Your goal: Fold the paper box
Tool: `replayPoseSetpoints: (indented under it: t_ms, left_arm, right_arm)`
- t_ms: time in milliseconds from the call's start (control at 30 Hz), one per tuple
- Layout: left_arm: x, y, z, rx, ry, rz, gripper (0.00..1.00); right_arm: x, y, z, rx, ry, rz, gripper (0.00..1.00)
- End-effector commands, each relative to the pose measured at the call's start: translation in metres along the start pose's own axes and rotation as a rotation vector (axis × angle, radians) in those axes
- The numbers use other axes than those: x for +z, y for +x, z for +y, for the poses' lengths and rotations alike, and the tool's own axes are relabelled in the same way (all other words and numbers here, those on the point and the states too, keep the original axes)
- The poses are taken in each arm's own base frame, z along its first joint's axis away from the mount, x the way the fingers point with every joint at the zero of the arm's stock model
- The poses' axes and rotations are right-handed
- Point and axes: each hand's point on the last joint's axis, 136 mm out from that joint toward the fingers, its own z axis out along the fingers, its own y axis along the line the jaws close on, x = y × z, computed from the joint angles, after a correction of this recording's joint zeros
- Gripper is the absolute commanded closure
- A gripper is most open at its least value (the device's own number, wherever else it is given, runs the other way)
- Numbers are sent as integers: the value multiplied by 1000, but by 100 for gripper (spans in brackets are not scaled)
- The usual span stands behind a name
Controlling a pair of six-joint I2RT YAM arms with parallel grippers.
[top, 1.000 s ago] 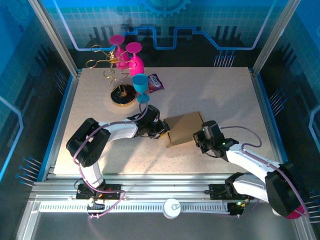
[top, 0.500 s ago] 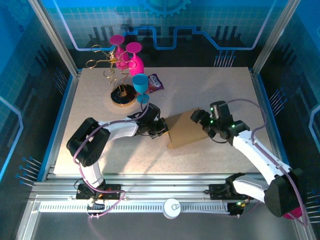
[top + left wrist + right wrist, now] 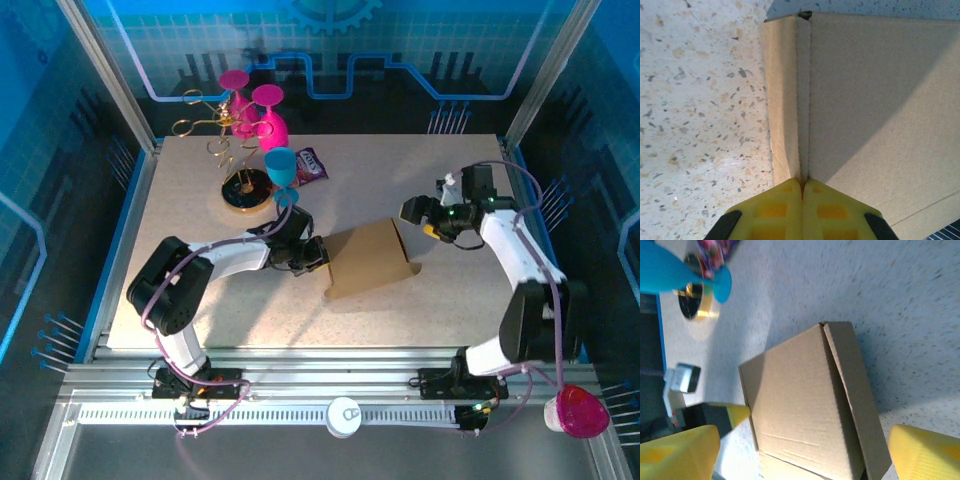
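Note:
The paper box (image 3: 368, 258) is a brown cardboard piece lying mid-table, its top panel sloping and a side flap (image 3: 855, 390) standing loose along its right edge. My left gripper (image 3: 322, 252) is at the box's left edge, shut on an upright cardboard fold; the yellow fingertips (image 3: 790, 192) meet tightly on that fold (image 3: 802, 100). My right gripper (image 3: 415, 212) hovers above and to the right of the box, open, clear of the cardboard. In the right wrist view its yellow fingers (image 3: 680, 450) frame the box (image 3: 800, 405) from above.
A gold rack (image 3: 225, 135) with pink goblets (image 3: 262, 110) stands at the back left on a black-and-gold base (image 3: 246, 190). A blue goblet (image 3: 281, 165) and a purple packet (image 3: 311, 165) sit just behind the left arm. A pink object (image 3: 582, 410) lies off the table, front right.
My right gripper has left the box's near right edge, risen and swung back and to the right. The box's right flap now hangs loose. The left gripper keeps its hold.

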Motion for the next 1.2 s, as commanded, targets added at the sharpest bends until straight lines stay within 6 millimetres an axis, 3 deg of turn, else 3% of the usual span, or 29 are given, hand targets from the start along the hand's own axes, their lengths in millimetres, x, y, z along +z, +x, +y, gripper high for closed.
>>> replayPoseSetpoints:
  t_ms: [0,200,400,800,1167]
  left_arm:
    - [-6,7,11,7,-20,24,100]
    - [-5,7,17,-1,-26,26,100]
    - [-5,6,23,-5,-35,26,100]
    - [2,6,32,-11,-46,37,100]
    - [4,4,35,-13,-48,37,100]
  right_arm:
    - [10,19,8,-56,-131,142,12]
    - [29,17,-9,-47,-172,162,12]
    - [49,30,-26,9,-195,241,12]
    - [77,49,-17,63,-293,359,14]
    - [91,58,-3,45,-342,405,21]
